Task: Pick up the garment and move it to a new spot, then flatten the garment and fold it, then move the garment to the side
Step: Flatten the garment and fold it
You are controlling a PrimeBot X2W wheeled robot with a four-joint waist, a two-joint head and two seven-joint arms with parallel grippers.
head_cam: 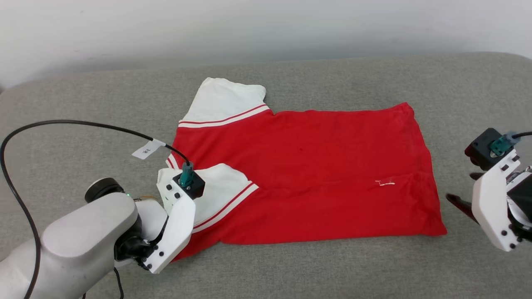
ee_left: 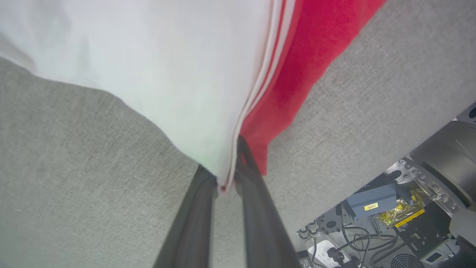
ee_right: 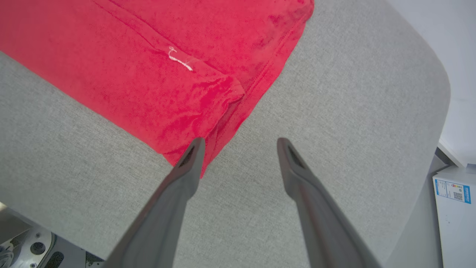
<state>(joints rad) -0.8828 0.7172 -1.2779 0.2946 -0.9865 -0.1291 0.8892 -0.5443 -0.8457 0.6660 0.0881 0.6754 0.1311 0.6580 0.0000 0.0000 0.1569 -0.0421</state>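
Note:
The garment [head_cam: 311, 166], a red shirt with white sleeves and red-white stripe trim, lies spread flat on the grey cushion [head_cam: 291, 270], its plain red side up. Its near white sleeve [ee_left: 148, 74] is folded over the body. My left gripper [ee_left: 227, 175] is shut on that sleeve's striped hem, where the white cloth is pinched between the two dark fingers. My right gripper [ee_right: 240, 143] stands open just off the shirt's near right corner [ee_right: 193, 149], and its left finger [ee_right: 186, 167] lies at the edge of the red cloth. Nothing is between those fingers.
A pale wall [head_cam: 266, 29] rises behind the cushion. A black cable with a white tag [head_cam: 147, 149] arcs over the left arm. Past the cushion's near edge are electronics and cables [ee_left: 372, 223]. A white box [ee_right: 453, 193] stands off the right end.

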